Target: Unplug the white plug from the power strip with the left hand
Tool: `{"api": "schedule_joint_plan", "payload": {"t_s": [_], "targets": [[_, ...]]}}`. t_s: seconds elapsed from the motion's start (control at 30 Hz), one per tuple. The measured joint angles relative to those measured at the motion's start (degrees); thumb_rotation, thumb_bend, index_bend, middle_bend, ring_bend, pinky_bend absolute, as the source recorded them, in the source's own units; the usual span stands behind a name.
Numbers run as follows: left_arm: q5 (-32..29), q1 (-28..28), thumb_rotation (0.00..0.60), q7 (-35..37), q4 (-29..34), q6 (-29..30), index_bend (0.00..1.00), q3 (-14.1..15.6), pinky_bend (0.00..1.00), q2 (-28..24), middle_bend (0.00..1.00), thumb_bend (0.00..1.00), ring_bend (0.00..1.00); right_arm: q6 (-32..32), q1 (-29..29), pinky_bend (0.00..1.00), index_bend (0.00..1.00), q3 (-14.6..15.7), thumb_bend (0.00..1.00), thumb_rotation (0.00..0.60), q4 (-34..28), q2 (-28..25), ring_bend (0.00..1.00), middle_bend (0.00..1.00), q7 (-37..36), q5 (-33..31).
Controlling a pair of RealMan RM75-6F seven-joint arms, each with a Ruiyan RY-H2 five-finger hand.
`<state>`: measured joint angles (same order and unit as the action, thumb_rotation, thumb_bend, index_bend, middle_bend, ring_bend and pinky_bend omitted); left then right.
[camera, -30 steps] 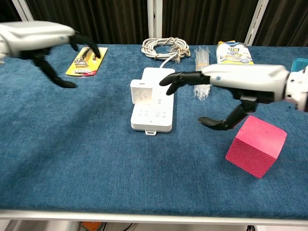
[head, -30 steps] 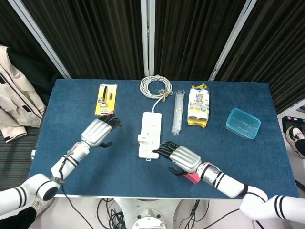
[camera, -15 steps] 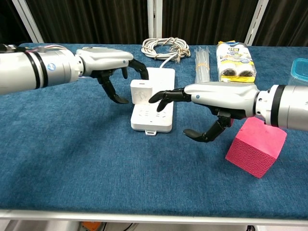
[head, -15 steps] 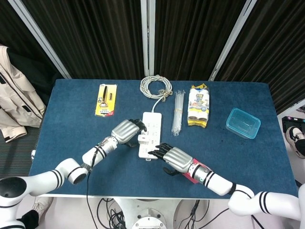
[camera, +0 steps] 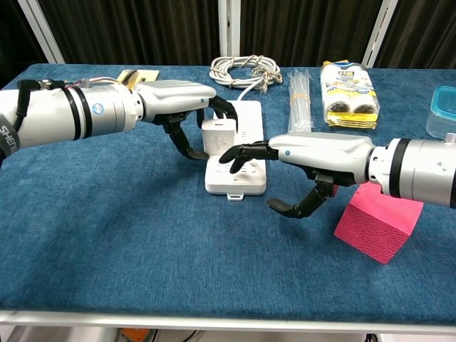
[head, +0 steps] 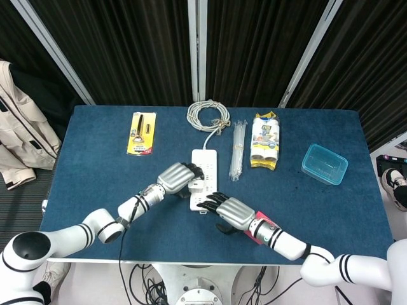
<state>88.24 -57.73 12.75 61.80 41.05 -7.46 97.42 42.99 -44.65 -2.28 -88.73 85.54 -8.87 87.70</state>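
White plug (camera: 218,137) clamped in left hand (camera: 187,108) fingers; right hand (camera: 299,158) fingers apart, pressing strip (camera: 239,178).

Dark curtains (head: 140,44) behind blue table (head: 95,171)

White plug (camera: 217,137) upright, seated in white power strip (camera: 237,157) flat on the blue table.

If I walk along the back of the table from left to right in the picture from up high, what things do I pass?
Yellow tool package → coiled white cable → clear bundle of straws → pack of white rolls → blue plastic box.
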Motion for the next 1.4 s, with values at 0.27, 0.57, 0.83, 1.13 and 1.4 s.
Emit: {"api": "schedule_joint_plan", "payload": {"t_s": [0.27, 0.57, 0.83, 1.13, 1.4], "targets": [[1.2, -0.4, 0.600, 0.4, 1.5, 3.3, 0.30, 0.7, 0.37, -0.9, 0.26, 0.26, 0.19, 0.3, -0.5, 0.00, 0.10, 0.5, 0.47, 0.600, 0.5, 0.3, 0.00, 0.14, -0.3, -0.3], [2.0, -1.8, 0.600, 1.4, -1.7, 4.0, 0.36, 1.6, 0.44, 1.1, 0.34, 0.31, 0.31, 0.5, -0.6, 0.00, 0.10, 1.0, 0.52, 0.600, 0.4, 0.3, 0.00, 0.14, 0.2, -1.1], [2.4, -2.2, 0.600, 3.8, -5.0, 5.6, 0.47, 2.4, 0.55, 2.6, 0.47, 0.40, 0.46, 0.6, -1.0, 0.00, 0.10, 1.4, 0.53, 0.600, 0.6, 0.5, 0.00, 0.15, 0.1, -0.8], [3.6, -2.8, 0.600, 6.9, -8.5, 7.7, 0.55, 3.4, 0.61, 4.5, 0.58, 0.46, 0.54, 0.1, -1.7, 0.00, 0.10, 1.4, 0.54, 0.600, 1.4, 1.1, 0.00, 0.15, -0.3, -1.3], [3.2, -2.9, 0.600, 9.4, -10.3, 8.3, 0.59, 3.7, 0.63, 5.3, 0.64, 0.49, 0.58, -0.4, -2.0, 0.00, 0.10, 1.5, 0.55, 0.600, 1.9, 1.3, 0.00, 0.15, -0.3, -1.8]]}}
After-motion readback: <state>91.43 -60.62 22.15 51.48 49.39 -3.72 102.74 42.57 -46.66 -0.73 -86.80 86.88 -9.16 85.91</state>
